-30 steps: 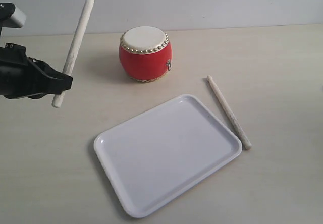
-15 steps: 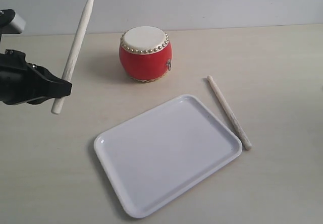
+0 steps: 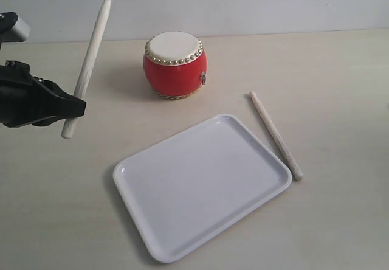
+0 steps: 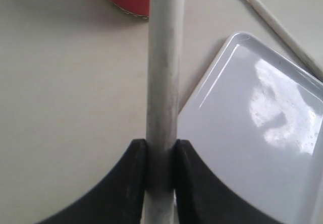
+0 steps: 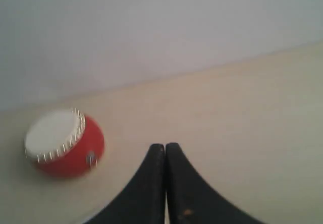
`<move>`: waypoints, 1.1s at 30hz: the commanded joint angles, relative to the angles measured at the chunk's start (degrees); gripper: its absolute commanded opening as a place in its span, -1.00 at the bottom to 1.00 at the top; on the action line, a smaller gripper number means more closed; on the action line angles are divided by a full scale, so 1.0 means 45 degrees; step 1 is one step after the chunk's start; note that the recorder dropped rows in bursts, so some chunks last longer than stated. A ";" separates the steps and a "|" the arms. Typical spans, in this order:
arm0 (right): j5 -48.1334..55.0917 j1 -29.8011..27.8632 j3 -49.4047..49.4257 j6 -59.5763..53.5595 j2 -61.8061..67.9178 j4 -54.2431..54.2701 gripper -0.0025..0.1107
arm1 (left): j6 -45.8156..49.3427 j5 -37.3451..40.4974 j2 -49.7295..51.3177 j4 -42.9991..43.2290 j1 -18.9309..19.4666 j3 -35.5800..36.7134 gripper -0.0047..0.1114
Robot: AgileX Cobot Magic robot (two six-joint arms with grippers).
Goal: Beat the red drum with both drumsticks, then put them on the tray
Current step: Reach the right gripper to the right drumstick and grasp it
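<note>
Exterior view: drum [image 3: 174, 65], tray [image 3: 200, 185], two drumsticks [image 3: 275, 135]; one in left fingers [image 4: 135, 163], right fingers [image 5: 155, 168] together.

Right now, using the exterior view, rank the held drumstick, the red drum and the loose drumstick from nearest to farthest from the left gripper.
1. Held drumstick: clamped in the left gripper.
2. Red drum: mid-scene, behind the tray.
3. Loose drumstick: lying along the tray's right edge.
</note>
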 commanded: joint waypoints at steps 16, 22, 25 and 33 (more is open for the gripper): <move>0.6340 0.3554 -0.3884 0.1240 0.9879 -0.3933 -0.74 | -0.0026 0.0028 -0.0018 -0.0004 0.0013 0.0040 -0.92; 0.5131 0.3554 -0.3884 0.1390 1.0015 -0.4055 -0.39 | -0.0026 0.0078 -0.0018 0.0241 0.0013 0.0040 -0.92; 0.5046 0.3554 -0.3884 0.1602 1.0221 -0.4377 -0.37 | -0.0026 0.0078 -0.0018 0.0241 0.0013 0.0040 -0.92; 0.4874 0.3554 -0.3884 0.1828 1.1037 -0.4486 -0.37 | -0.0026 0.0078 -0.0018 0.0296 0.0013 0.0040 -0.92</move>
